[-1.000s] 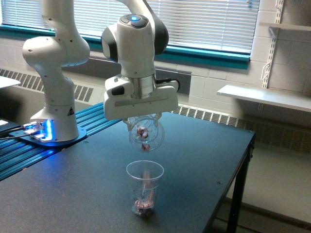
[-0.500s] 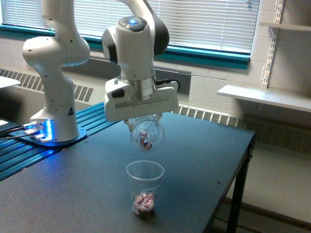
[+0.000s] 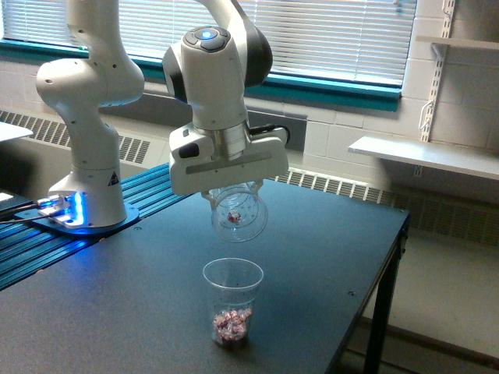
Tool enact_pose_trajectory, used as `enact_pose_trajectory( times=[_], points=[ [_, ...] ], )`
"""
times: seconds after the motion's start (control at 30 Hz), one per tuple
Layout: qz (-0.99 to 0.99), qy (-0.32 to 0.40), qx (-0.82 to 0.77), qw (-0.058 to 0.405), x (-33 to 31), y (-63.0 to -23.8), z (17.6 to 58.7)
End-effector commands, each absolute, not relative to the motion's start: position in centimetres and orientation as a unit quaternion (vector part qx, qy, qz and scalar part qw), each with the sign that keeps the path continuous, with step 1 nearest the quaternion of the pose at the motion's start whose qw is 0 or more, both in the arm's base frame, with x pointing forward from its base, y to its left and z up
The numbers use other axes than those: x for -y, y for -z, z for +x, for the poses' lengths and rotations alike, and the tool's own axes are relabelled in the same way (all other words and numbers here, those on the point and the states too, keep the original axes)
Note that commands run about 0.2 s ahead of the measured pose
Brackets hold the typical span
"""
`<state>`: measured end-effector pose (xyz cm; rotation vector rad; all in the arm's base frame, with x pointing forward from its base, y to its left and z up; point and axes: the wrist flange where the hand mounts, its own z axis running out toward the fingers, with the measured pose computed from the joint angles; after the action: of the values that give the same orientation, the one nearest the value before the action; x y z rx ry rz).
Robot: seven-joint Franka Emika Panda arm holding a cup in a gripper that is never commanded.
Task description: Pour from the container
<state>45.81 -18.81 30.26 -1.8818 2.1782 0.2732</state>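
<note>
the white arm's jaws are clamped on the wide, squat clear plastic cup (image 3: 238, 218), which hangs tipped just beneath them, its open mouth turned toward the camera and down. only a reddish piece or two shows inside it. well below the jaws, a tapered clear plastic cup (image 3: 232, 300) stands upright on the dark worktop (image 3: 327, 257), a small heap of pink-and-white pieces at its bottom. the pour looks close to done — next comes a steeper tilt, keeping the mouth above the standing cup.
</note>
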Motion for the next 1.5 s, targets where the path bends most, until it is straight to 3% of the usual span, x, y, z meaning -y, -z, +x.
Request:
enact_pose_trajectory(
  times=[0.03,0.83,1.5],
  points=[
    [-0.635,-0.099,-0.755,0.133,19.8,-30.6,45.2],
    [-0.614,-0.107,-0.767,0.152,21.6,-31.3,45.1],
    [-0.636,-0.088,-0.755,0.133,21.6,-31.0,46.5]
  ],
)
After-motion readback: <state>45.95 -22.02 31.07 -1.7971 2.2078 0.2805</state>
